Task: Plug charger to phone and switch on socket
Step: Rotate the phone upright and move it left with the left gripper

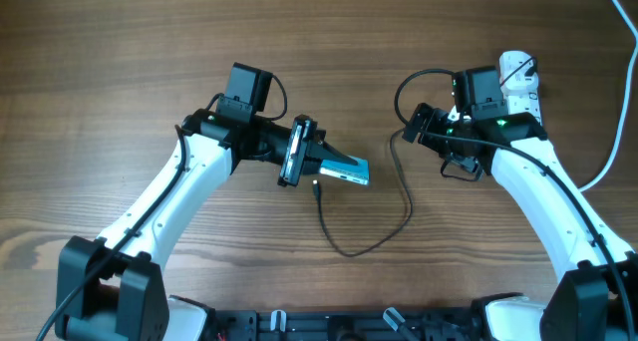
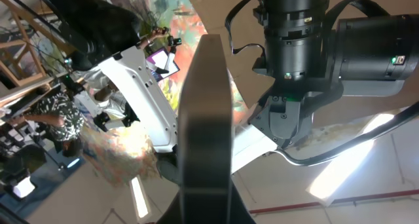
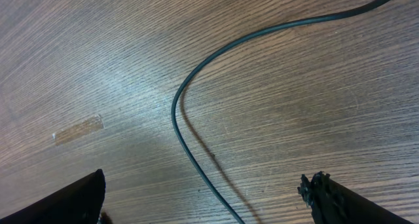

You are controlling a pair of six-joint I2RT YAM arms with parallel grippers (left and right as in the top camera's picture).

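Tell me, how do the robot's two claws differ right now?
The left gripper is shut on the phone, while the right gripper stands wide open and holds nothing. The left gripper reaches toward the middle; the right gripper hovers over the table, with the thin black cable of the charger lying below between its fingertips. Both are dark two-finger claws.

Overhead looked straight down at the bench (image 1: 100,82); right wrist sat close above it, sharing the cable (image 3: 175,112); left wrist faced upward.
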